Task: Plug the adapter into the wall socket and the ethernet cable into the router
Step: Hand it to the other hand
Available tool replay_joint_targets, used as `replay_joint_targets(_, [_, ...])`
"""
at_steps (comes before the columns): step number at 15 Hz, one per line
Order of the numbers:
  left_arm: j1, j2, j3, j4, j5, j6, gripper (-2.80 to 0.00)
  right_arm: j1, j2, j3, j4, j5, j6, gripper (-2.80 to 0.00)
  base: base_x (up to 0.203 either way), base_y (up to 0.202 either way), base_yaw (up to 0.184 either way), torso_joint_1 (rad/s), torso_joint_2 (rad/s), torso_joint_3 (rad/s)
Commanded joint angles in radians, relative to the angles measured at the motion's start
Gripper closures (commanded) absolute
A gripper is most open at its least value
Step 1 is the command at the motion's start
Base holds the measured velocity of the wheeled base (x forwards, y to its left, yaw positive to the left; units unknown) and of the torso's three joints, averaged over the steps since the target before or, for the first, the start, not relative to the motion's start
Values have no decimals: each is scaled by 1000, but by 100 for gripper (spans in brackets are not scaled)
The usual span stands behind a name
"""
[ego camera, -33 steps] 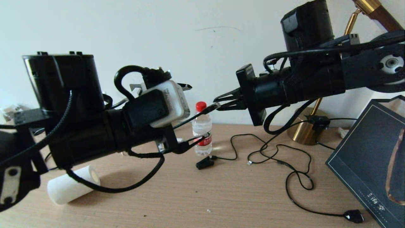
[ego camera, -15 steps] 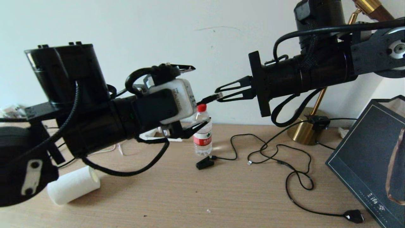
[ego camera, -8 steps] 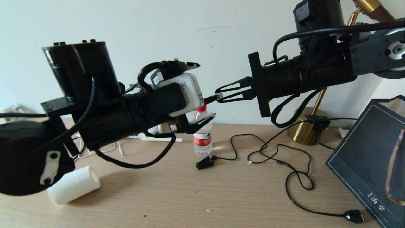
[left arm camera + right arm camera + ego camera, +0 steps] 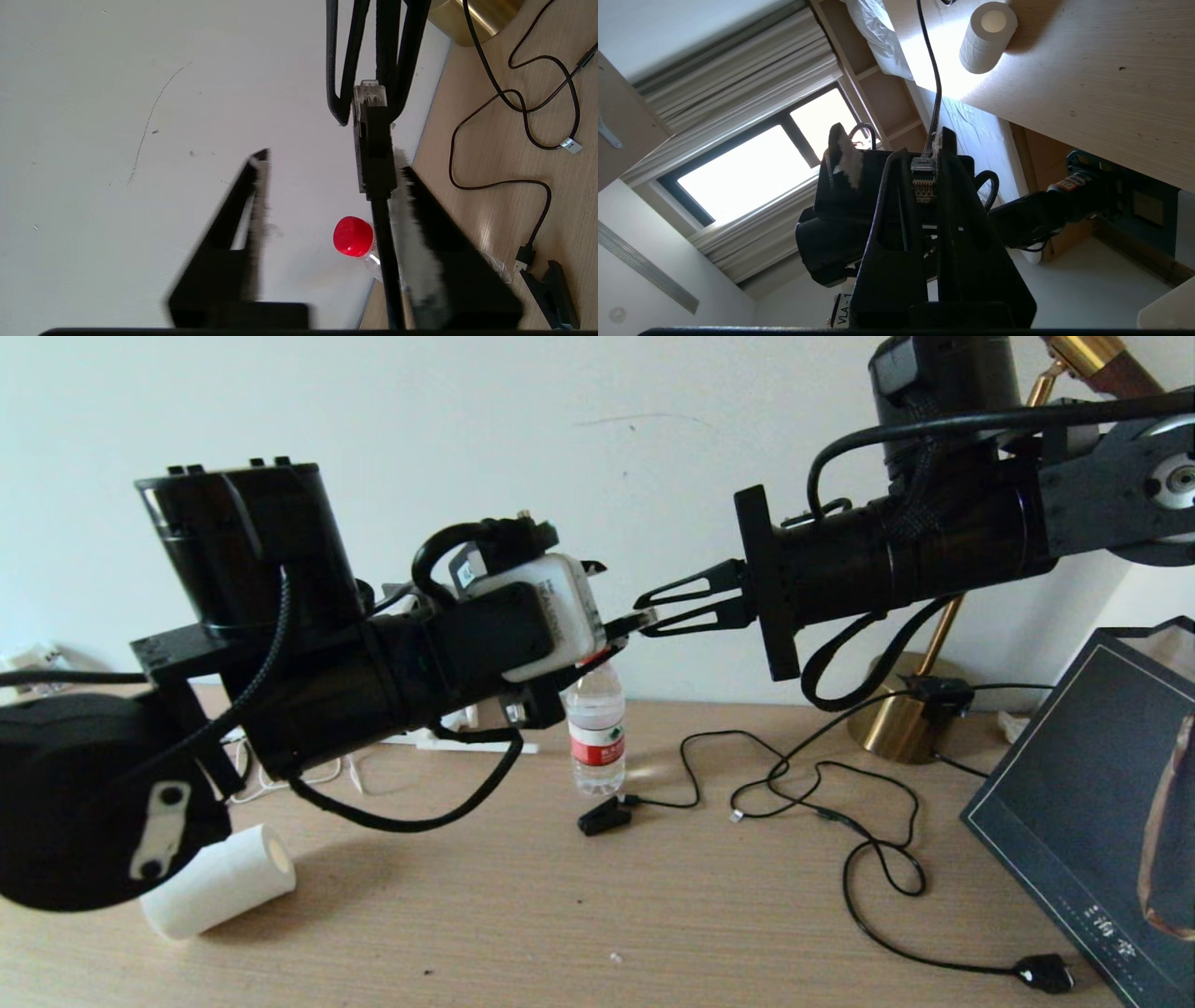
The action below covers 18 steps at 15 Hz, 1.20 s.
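The ethernet cable's clear-tipped connector point(image 4: 923, 179) sits between the fingers of my right gripper point(image 4: 921, 151), which is shut on it in mid-air above the desk point(image 4: 653, 915). My left gripper point(image 4: 334, 163) faces it, nose to nose, with its jaws apart around the black ethernet cable point(image 4: 373, 154) just behind the connector. One finger lies against the cable and the other stands well off. In the head view the two grippers point(image 4: 602, 613) point(image 4: 639, 616) meet above a bottle. The adapter and the wall socket are out of view. I cannot make out the router.
A red-capped water bottle point(image 4: 596, 728) stands below the grippers. A white paper roll point(image 4: 215, 882) lies at the near left. A clip-ended black cable point(image 4: 605, 817) and a lamp cord with a switch point(image 4: 1044, 973) loop across the desk. A brass lamp base point(image 4: 901, 719) and a dark box point(image 4: 1092, 803) are at the right.
My left arm has moved right, up to the right gripper, and its jaws have narrowed around the cable. The right gripper first rose a little, then held still with the connector.
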Motion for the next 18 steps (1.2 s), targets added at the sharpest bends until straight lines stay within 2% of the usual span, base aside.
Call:
replay_joint_targets(1, [0,6,0,-4,-1,2,0,3,-9,1,3,5,8,0,0,0,0,0,0,0])
replay_joint_targets(9, [-2,8,2,-6,-1,2,0,5,-16,12,3,-5,-1,0,0,0,0,0,0,0])
replay_joint_targets(10, [-2,2,7,-4,-1,1,0,5,-19,16,3,-7,-1,-280,0,0,0,0,0,0])
replay_joint_targets(12, [0,-13,33,-4,-1,-11,0,2,-19,31,3,-38,-2,-280,0,0,0,0,0,0])
replay_joint_targets(14, [0,-49,93,2,-5,-121,0,-7,-25,66,3,-125,-41,-280,0,0,0,0,0,0])
replay_joint_targets(16, [0,-101,160,22,-63,-212,0,-18,-51,120,3,-260,-136,-280,0,0,0,0,0,0])
replay_joint_targets(18, [1,-135,187,45,-71,-232,0,-12,-101,134,3,-279,-141,-280,0,0,0,0,0,0])
